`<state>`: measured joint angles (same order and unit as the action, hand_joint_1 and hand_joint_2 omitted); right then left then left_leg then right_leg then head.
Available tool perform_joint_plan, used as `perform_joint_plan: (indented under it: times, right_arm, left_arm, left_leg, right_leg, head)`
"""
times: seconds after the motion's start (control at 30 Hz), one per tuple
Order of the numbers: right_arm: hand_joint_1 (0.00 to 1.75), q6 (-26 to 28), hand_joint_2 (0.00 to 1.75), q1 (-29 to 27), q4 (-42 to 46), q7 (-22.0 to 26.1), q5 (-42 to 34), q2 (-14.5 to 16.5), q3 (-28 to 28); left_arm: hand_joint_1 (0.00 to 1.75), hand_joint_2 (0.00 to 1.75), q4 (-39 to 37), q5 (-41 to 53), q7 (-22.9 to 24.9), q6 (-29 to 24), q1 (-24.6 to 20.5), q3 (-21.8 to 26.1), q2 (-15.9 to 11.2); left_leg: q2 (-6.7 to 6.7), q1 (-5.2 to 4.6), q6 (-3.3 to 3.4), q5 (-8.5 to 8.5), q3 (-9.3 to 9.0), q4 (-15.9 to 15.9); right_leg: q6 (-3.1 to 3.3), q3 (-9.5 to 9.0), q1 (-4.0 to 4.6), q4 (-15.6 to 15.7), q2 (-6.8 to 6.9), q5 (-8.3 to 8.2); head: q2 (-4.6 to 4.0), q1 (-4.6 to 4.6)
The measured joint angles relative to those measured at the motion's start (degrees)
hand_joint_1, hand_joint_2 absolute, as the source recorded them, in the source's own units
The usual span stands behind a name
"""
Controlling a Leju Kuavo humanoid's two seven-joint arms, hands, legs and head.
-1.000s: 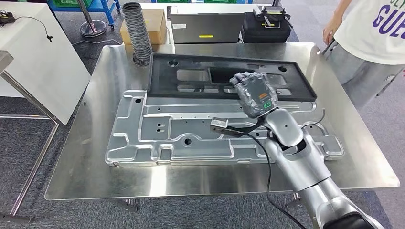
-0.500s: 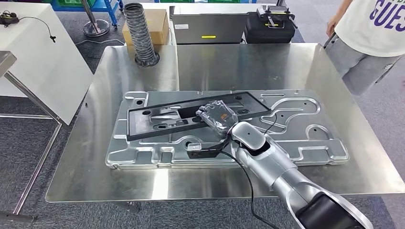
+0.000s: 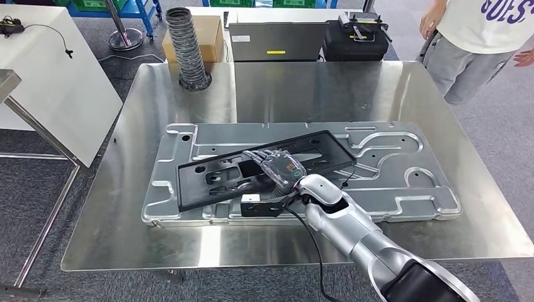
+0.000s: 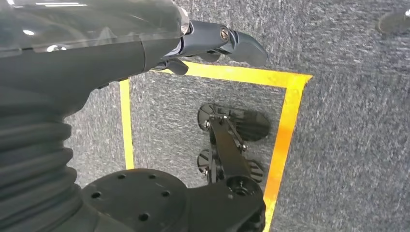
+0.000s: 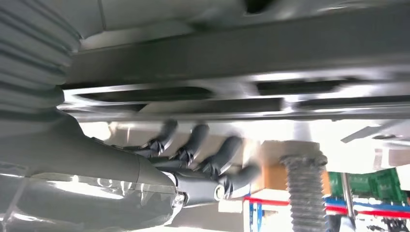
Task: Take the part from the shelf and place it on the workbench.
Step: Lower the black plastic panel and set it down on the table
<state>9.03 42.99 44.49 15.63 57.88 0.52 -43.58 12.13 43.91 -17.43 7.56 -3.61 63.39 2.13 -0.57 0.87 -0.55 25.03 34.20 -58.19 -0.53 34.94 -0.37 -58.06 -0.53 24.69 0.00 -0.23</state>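
The part, a long black panel with cut-outs, lies slanted on a big silver stamped plate on the steel workbench. My right hand rests on the panel's middle with its fingers open, reaching toward the panel's far side. In the right wrist view the panel runs as a dark bar close above the dark fingers. My left hand hangs over the carpet floor with its fingers loosely extended and nothing in it.
A grey ribbed hose stands at the bench's far left corner, beside a cardboard box. A grey metal case and a black case sit behind the bench. A person stands at the far right. A white table is on the left.
My right hand has brought the black panel down from the far side of the bench and leftward; it now lies on the silver plate. The person has stepped back slightly.
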Motion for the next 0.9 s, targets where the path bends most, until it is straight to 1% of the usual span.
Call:
perform_joint_plan:
  times: [0.03, 0.07, 0.1, 0.13, 0.17, 0.2, 0.23, 0.27, 0.3, 0.33, 0.37, 0.4, 0.43, 0.47, 0.5, 0.57, 0.6, 0.63, 0.67, 0.7, 0.73, 0.77, 0.8, 0.83, 0.87, 0.9]
  right_arm:
    - [0.00, -1.1, 0.00, 0.0, 0.4, 0.5, -2.1, 0.0, 0.4]
    - [0.00, -2.5, 0.00, -0.1, 1.0, 1.0, -4.5, -0.1, 0.9]
    - [0.00, -4.0, 0.00, -0.1, 1.8, 1.7, -7.4, -0.2, 1.5]
    - [0.00, -5.5, 0.00, -0.2, 2.7, 2.4, -10.4, -0.3, 2.3]
    - [0.00, -7.1, 0.00, -0.5, 3.8, 3.2, -13.9, -0.5, 3.2]
    - [0.00, -8.6, 0.00, -0.9, 5.1, 4.1, -17.7, -0.8, 4.2]
    - [0.00, -10.0, 0.00, -1.6, 6.7, 5.2, -21.8, -1.2, 5.3]
    - [0.00, -11.2, 0.00, -2.3, 8.5, 6.3, -25.9, -1.7, 6.5]
    - [0.00, -12.1, 0.00, -3.0, 10.5, 7.4, -30.0, -2.1, 7.8]
    - [0.00, -12.7, 0.00, -3.7, 12.7, 8.9, -34.0, -2.6, 9.2]
    - [0.00, -13.1, 0.00, -4.4, 15.0, 10.6, -38.0, -3.0, 10.7]
    - [0.00, -13.2, 0.00, -5.2, 17.4, 12.6, -42.1, -3.4, 12.4]
    - [0.00, -13.2, 0.00, -6.3, 20.1, 14.7, -46.0, -3.7, 14.2]
    - [0.00, -13.2, 0.00, -7.8, 23.0, 16.5, -49.7, -4.1, 16.1]
    - [0.00, -13.2, 0.00, -9.5, 26.1, 18.1, -53.2, -4.4, 18.1]
    - [0.00, -13.4, 0.00, -13.2, 32.8, 20.3, -59.4, -5.2, 22.0]
    - [0.00, -13.5, 0.00, -14.8, 36.0, 21.0, -61.8, -5.6, 23.8]
    - [0.00, -13.4, 0.00, -16.4, 38.9, 21.4, -63.4, -5.9, 25.6]
    - [0.00, -13.0, 0.00, -17.9, 41.5, 21.7, -64.3, -6.2, 27.1]
    - [0.00, -11.8, 0.44, -19.6, 44.2, 22.2, -64.5, -6.4, 28.7]
    - [0.00, -10.2, 0.87, -21.4, 46.8, 22.8, -64.2, -6.5, 30.2]
    - [0.00, -8.2, 1.31, -23.3, 49.6, 23.3, -63.7, -6.5, 31.8]
    - [0.00, -6.5, 1.75, -25.0, 52.2, 23.8, -63.1, -6.5, 33.5]
    - [0.00, -5.5, 1.75, -26.4, 54.7, 24.1, -62.9, -6.5, 35.1]
    - [0.00, -5.0, 1.75, -27.8, 56.8, 24.2, -63.0, -6.4, 36.5]
    - [0.00, -5.1, 1.31, -29.0, 58.5, 24.3, -63.3, -6.4, 37.7]
  left_arm:
    - [0.00, 0.00, 0.0, 0.0, 0.0, 0.0, 0.1, 0.0, 0.0]
    - [0.00, 0.00, 0.0, 0.0, 0.0, 0.0, 0.1, 0.1, 0.0]
    - [0.00, 0.00, 0.0, 0.1, 0.0, 0.0, 0.1, 0.1, 0.0]
    - [0.00, 0.00, 0.0, 0.1, 0.0, 0.0, 0.1, 0.1, 0.0]
    - [0.00, 0.00, 0.0, 0.2, 0.1, 0.0, 0.1, 0.2, 0.0]
    - [0.00, 0.00, 0.0, 0.3, 0.1, 0.0, 0.1, 0.3, -0.1]
    - [0.00, 0.00, 0.0, 0.3, 0.1, 0.1, 0.1, 0.5, -0.1]
    - [0.00, 0.00, 0.0, 0.3, 0.1, 0.2, 0.1, 0.7, -0.1]
    - [0.00, 0.00, 0.0, 0.3, 0.0, 0.4, 0.2, 0.9, -0.1]
    - [0.00, 0.00, 0.0, 0.3, 0.0, 0.6, 0.2, 1.0, -0.1]
    - [0.00, 0.00, 0.0, 0.2, -0.1, 0.8, 0.2, 1.2, 0.0]
    - [0.00, 0.00, 0.0, 0.1, -0.3, 1.0, 0.2, 1.3, 0.1]
    - [0.00, 0.00, 0.0, -0.1, -0.6, 1.1, 0.2, 1.5, 0.2]
    - [0.00, 0.00, 0.0, -0.3, -0.9, 1.2, 0.3, 1.8, 0.3]
    - [0.00, 0.00, 0.0, -0.4, -1.2, 1.2, 0.3, 2.0, 0.3]
    - [0.00, 0.00, 0.0, -0.7, -1.8, 1.2, 0.5, 2.5, 0.3]
    - [0.00, 0.00, 0.0, -0.7, -2.0, 1.2, 0.7, 2.7, 0.2]
    - [0.00, 0.00, 0.0, -0.8, -2.1, 1.2, 0.8, 2.9, 0.2]
    - [0.00, 0.00, 0.0, -0.8, -2.3, 1.2, 0.9, 3.1, 0.3]
    - [0.00, 0.00, 0.0, -0.9, -2.4, 1.1, 0.9, 3.4, 0.3]
    - [0.00, 0.00, 0.0, -0.9, -2.6, 1.1, 1.0, 3.6, 0.3]
    - [0.00, 0.00, 0.0, -0.9, -2.7, 1.0, 1.0, 3.8, 0.3]
    - [0.00, 0.00, 0.0, -1.0, -2.8, 1.0, 1.0, 3.9, 0.3]
    - [0.00, 0.00, 0.0, -1.0, -2.9, 1.0, 1.0, 4.0, 0.2]
    - [0.00, 0.00, 0.0, -1.1, -2.9, 1.0, 1.0, 4.1, 0.2]
    - [0.00, 0.00, 0.0, -1.2, -2.9, 0.9, 0.9, 4.2, 0.2]
  left_leg:
    - [0.04, -0.01, 0.40, -0.10, -0.03, 0.1]
    - [0.10, 0.00, 0.79, -0.21, -0.05, 0.2]
    - [0.16, 0.04, 1.12, -0.32, -0.07, 0.3]
    - [0.23, 0.02, 1.36, -0.35, -0.05, 0.3]
    - [0.27, -0.06, 1.52, -0.34, -0.02, 0.3]
    - [0.29, -0.16, 1.61, -0.31, -0.01, 0.3]
    - [0.26, -0.26, 1.69, -0.28, -0.03, 0.3]
    - [0.19, -0.37, 1.75, -0.24, -0.06, 0.2]
    - [0.13, -0.51, 1.78, -0.20, -0.12, 0.2]
    - [0.07, -0.66, 1.81, -0.15, -0.20, 0.1]
    - [0.05, -0.85, 1.77, -0.08, -0.23, 0.1]
    - [0.04, -0.94, 1.67, -0.02, -0.22, 0.1]
    - [0.03, -0.96, 1.50, 0.03, -0.22, 0.1]
    - [0.03, -0.93, 1.27, 0.08, -0.21, 0.1]
    - [0.02, -0.87, 1.01, 0.10, -0.28, 0.2]
    - [0.09, -0.87, 0.43, 0.79, -0.27, -0.4]
    - [0.14, -0.84, 0.10, 1.83, 0.22, -1.8]
    - [0.19, -0.68, -0.20, 3.44, 1.23, -4.3]
    - [0.24, -0.50, -0.51, 5.34, 2.73, -7.8]
    - [0.24, -0.29, -0.77, 7.01, 4.41, -11.5]
    - [0.24, -0.12, -0.98, 7.90, 5.66, -14.2]
    - [0.25, 0.03, -1.17, 7.69, 6.05, -15.1]
    - [0.26, 0.16, -1.29, 6.37, 5.26, -13.6]
    - [0.27, 0.29, -1.34, 4.36, 3.46, -10.1]
    - [0.26, 0.38, -1.29, 2.81, 1.33, -6.1]
    - [0.23, 0.34, -1.09, 1.74, -0.45, -2.8]
  right_leg:
    - [-0.30, 0.01, -0.11, -0.2, 0.02, 0.20]
    - [-0.57, 0.34, -0.23, -1.0, 0.08, 0.89]
    - [-0.83, 1.22, -0.30, -3.1, 0.14, 2.26]
    - [-1.01, 2.63, -0.35, -6.4, 0.20, 4.12]
    - [-1.12, 4.48, -0.35, -10.5, 0.24, 6.11]
    - [-1.17, 6.22, -0.35, -14.3, 0.24, 7.63]
    - [-1.11, 7.27, -0.34, -16.5, 0.24, 8.12]
    - [-0.93, 7.29, -0.30, -16.6, 0.23, 7.50]
    - [-0.61, 6.22, -0.19, -14.3, 0.23, 5.93]
    - [-0.10, 4.28, -0.01, -10.3, 0.25, 3.81]
    - [0.48, 2.27, 0.25, -6.2, 0.32, 2.21]
    - [0.92, 0.76, 0.50, -2.9, 0.44, 1.11]
    - [1.23, -0.12, 0.72, -1.0, 0.54, 0.65]
    - [1.35, -0.37, 0.89, -0.3, 0.62, 0.75]
    - [1.38, -0.43, 0.88, -0.1, 0.66, 0.64]
    - [1.52, -0.99, 0.50, 0.7, 0.78, 0.40]
    - [1.65, -1.31, 0.26, 1.1, 0.83, 0.27]
    - [1.76, -1.60, 0.12, 1.4, 0.88, 0.19]
    - [1.90, -1.74, 0.13, 1.5, 0.87, 0.23]
    - [2.01, -1.78, 0.14, 1.5, 0.88, 0.30]
    - [2.00, -1.81, 0.14, 1.4, 0.88, 0.38]
    - [1.92, -1.82, 0.10, 1.3, 0.88, 0.50]
    - [1.78, -1.86, 0.04, 1.1, 0.85, 0.65]
    - [1.59, -1.95, -0.04, 1.0, 0.82, 0.84]
    - [1.35, -2.02, -0.07, 0.7, 0.76, 1.06]
    - [1.09, -2.04, -0.03, 0.5, 0.67, 1.25]
  head:
    - [0.00, 0.02]
    - [0.00, 0.08]
    - [0.00, 0.16]
    - [0.00, 0.24]
    - [0.00, 0.31]
    - [0.00, 0.32]
    - [0.00, 0.33]
    - [0.00, 0.34]
    - [0.00, 0.34]
    - [0.00, 0.34]
    - [0.00, 0.30]
    - [0.01, 0.28]
    - [0.01, 0.26]
    - [0.01, 0.27]
    - [0.01, 0.29]
    - [0.00, 0.24]
    - [0.00, 0.12]
    - [0.00, 0.02]
    - [0.00, -0.10]
    - [0.00, -0.13]
    - [0.00, -0.14]
    - [0.00, -0.13]
    - [0.00, -0.15]
    - [0.00, -0.15]
    - [0.00, -0.14]
    - [0.00, -0.14]
